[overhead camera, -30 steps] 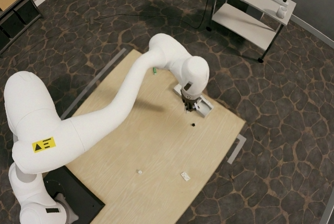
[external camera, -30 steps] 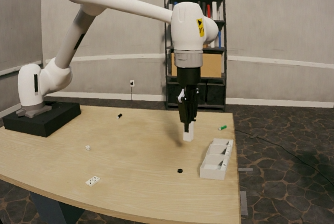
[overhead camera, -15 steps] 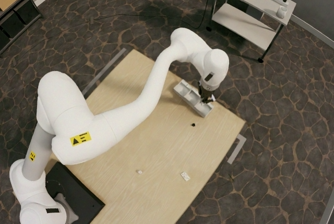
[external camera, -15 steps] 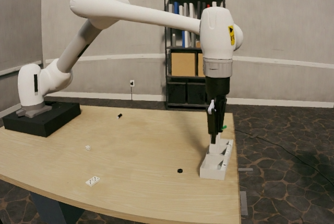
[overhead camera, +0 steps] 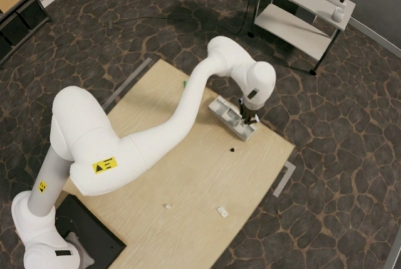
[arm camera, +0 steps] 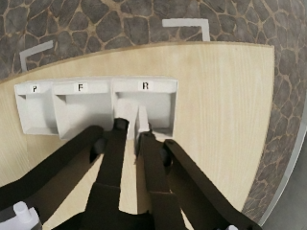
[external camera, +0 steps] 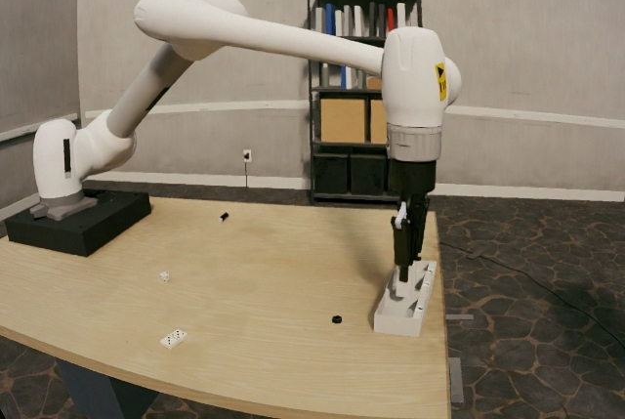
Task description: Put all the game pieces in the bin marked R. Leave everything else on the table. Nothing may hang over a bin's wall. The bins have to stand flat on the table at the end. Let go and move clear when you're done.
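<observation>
Tabletop: you see pale wood, fine-grained, smooth, with a soft matt look.
Bin tray: you have light, matt, plastic-looking walls.
Arm: your white casing looks smooth, with a faint sheen.
Collar: you see grey, metal-looking material.
Base plate: yours looks matt black.
</observation>
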Tool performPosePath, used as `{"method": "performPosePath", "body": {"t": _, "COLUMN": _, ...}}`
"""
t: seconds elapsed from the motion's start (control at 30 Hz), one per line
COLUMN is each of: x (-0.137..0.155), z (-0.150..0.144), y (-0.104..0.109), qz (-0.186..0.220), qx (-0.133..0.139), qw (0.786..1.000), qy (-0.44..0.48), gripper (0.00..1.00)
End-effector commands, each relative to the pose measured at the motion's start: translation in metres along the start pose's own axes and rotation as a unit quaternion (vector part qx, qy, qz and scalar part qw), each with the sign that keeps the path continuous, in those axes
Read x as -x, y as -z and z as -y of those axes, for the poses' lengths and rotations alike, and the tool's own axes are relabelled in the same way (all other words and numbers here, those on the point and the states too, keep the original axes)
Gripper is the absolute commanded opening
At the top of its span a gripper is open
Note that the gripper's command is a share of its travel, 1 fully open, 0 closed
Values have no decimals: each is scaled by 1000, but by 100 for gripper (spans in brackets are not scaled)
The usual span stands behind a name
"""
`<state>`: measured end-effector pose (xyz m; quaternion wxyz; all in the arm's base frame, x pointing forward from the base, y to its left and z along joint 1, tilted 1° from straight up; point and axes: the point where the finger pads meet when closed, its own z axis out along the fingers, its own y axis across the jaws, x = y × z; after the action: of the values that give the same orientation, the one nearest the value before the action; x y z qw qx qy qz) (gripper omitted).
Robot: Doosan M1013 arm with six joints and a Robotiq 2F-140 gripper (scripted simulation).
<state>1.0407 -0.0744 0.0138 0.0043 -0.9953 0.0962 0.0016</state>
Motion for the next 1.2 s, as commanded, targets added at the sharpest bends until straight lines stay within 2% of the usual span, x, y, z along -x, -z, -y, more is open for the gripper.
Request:
{"method": "performPosePath", "body": {"t": 0.0, "x": -1, "z": 0, "y": -8, "qz": -1, "qx": 0, "qw": 1000, "qy": 0, "gripper": 15}}
{"method": "performPosePath", "body": {"t": 0.4, "x": -1, "z": 0, "y": -34, "qz": -1, "qx": 0, "qw": 1000, "qy": 0, "gripper": 15}}
{"method": "performPosePath", "body": {"t": 1.17, "x": -1, "z": 0, "y": -35, "qz": -1, "qx": 0, "qw": 1000, "qy": 0, "gripper": 15}}
